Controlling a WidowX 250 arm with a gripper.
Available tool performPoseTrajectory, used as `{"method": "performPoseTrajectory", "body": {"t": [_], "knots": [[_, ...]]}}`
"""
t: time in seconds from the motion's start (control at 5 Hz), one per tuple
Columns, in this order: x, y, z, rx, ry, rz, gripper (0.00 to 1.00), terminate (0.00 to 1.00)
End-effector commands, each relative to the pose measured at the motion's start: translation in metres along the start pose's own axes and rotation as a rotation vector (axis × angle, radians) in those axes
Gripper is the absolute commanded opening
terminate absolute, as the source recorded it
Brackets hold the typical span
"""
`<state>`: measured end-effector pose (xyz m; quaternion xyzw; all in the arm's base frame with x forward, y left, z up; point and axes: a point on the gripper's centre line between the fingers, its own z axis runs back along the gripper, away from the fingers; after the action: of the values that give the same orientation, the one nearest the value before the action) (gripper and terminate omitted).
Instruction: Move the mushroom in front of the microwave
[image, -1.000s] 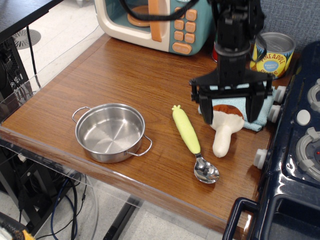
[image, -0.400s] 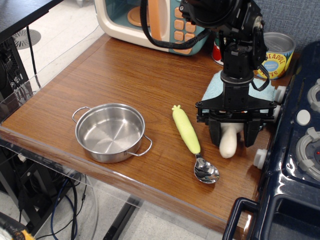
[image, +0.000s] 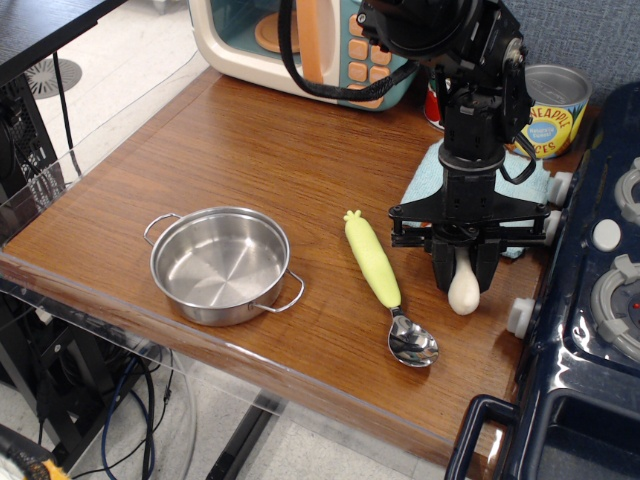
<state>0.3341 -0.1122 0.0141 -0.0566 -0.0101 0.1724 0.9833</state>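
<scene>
Observation.image: spoon (image: 385, 288) lies beside gripped mushroom (image: 463, 291).

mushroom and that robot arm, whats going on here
The arm's tool is down over the mushroom, its fingers closed around the cream stem, beside the spoon and in front of the blue cloth. The mushroom is still on the right, well away from the microwave at the back.

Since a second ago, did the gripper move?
Yes. The gripper came down and closed around the mushroom beside the spoon.
</scene>
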Motion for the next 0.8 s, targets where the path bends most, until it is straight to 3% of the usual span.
{"method": "performPoseTrajectory", "body": {"t": [0.0,0.2,0.6], "knots": [[0.003,0.001,0.066,-0.039,-0.134,0.000,0.00,0.00],[0.020,0.011,0.091,-0.082,-0.173,0.075,0.00,0.00],[0.085,0.068,0.113,-0.083,-0.227,0.312,0.00,0.00]]}}
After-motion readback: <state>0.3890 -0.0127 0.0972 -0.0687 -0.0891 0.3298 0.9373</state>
